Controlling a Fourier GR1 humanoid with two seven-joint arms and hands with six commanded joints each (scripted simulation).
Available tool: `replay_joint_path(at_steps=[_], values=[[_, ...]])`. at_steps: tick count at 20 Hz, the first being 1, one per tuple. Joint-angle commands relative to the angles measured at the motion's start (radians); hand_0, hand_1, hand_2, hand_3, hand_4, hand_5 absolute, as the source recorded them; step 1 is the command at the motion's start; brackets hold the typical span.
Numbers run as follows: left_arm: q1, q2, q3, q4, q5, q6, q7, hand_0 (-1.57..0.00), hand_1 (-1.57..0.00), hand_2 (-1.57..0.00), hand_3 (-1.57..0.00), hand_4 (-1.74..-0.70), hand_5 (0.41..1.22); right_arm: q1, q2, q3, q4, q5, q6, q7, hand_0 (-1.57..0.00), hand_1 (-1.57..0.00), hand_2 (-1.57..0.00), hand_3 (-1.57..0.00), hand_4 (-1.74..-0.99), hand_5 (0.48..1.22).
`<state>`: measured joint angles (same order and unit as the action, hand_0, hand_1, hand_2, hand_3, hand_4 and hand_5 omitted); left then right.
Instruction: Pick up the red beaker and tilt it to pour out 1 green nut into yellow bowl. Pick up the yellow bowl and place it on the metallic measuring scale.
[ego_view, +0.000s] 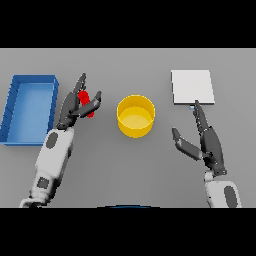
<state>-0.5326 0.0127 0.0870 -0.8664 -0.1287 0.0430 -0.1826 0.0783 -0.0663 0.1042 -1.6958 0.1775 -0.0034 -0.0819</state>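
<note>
Right hand (211, 145) rests released near the white square metallic scale (193, 87); round yellow bowl (136, 116) sits mid-table; left hand (76, 106) is still open around the small red beaker (86, 102), beside a blue rectangular tray (15, 107) at left

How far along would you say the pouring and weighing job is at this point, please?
Nothing looks finished yet. The left robot hand is closing around the red beaker, which sits left of the yellow bowl. No green nut is visible in the bowl. The pour is left, then moving the bowl onto the metallic measuring scale, where the open right robot hand waits nearby.
</note>
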Motion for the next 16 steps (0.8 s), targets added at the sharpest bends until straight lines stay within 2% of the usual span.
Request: replay_joint_path(at_steps=[1,2,3,4,5,8,9,10,12,16], values=[[-0.005,-0.011,0.007,0.018,0.004,0.007,-0.021,-0.08,-0.09,-0.16,-0.13,-1.36,0.761,0.003,-0.007,-0.006,-0.010,-0.003,0.000,-0.001,0.00,0.00,0.00,0.00,-1.242,0.645],[-0.014,-0.018,0.010,0.029,0.003,0.019,-0.033,-0.21,-0.23,-0.29,-0.25,-1.40,0.787,0.007,-0.007,-0.001,-0.019,0.000,0.001,-0.002,0.00,0.00,0.00,0.00,-1.240,0.645],[-0.022,-0.021,0.015,0.037,-0.003,0.042,-0.036,-0.38,-0.41,-0.46,-0.52,-1.41,0.874,0.009,0.004,0.011,-0.017,0.017,-0.009,0.003,0.00,0.00,0.00,0.00,-1.236,0.647],[-0.031,-0.023,0.018,0.059,-0.018,0.076,-0.032,-0.55,-0.59,-0.66,-0.73,-1.47,0.943,0.008,-0.006,-0.001,-0.016,0.007,-0.005,0.004,0.00,0.00,0.00,0.00,-1.237,0.648],[-0.029,-0.029,0.003,0.061,-0.044,0.100,-0.039,-0.76,-0.78,-0.84,-0.88,-1.52,0.999,0.002,-0.003,0.000,-0.007,0.004,-0.003,0.010,0.00,0.00,0.00,0.00,-1.239,0.648],[-0.043,-0.023,-0.021,0.074,-0.077,0.113,-0.054,-1.15,-1.17,-1.20,-1.11,-1.62,1.107,0.007,0.000,0.002,-0.006,0.011,-0.008,-0.002,0.00,0.00,0.00,0.00,-1.241,0.650],[-0.042,-0.026,-0.021,0.072,-0.069,0.108,-0.060,-1.24,-1.25,-1.27,-1.15,-1.64,1.130,0.009,0.000,0.002,-0.013,0.009,-0.008,-0.007,0.00,0.00,0.00,0.00,-1.242,0.650],[-0.050,-0.026,-0.025,0.065,-0.071,0.110,-0.026,-1.30,-1.31,-1.33,-1.24,-1.60,1.148,0.005,0.010,0.003,-0.015,-0.001,-0.006,-0.007,0.00,0.00,0.00,0.00,-1.250,0.647],[-0.037,-0.026,-0.027,0.060,-0.073,0.109,-0.035,-1.40,-1.41,-1.42,-1.36,-1.54,1.174,0.004,0.008,-0.003,-0.007,-0.011,-0.003,-0.004,0.00,0.00,0.00,0.00,-1.255,0.644],[-0.053,-0.030,0.016,0.021,0.023,0.040,-0.064,-1.50,-1.50,-1.51,-1.48,-1.66,1.150,-0.006,0.009,0.002,0.005,0.003,-0.007,0.000,0.00,0.00,0.00,0.00,-1.246,0.644]])
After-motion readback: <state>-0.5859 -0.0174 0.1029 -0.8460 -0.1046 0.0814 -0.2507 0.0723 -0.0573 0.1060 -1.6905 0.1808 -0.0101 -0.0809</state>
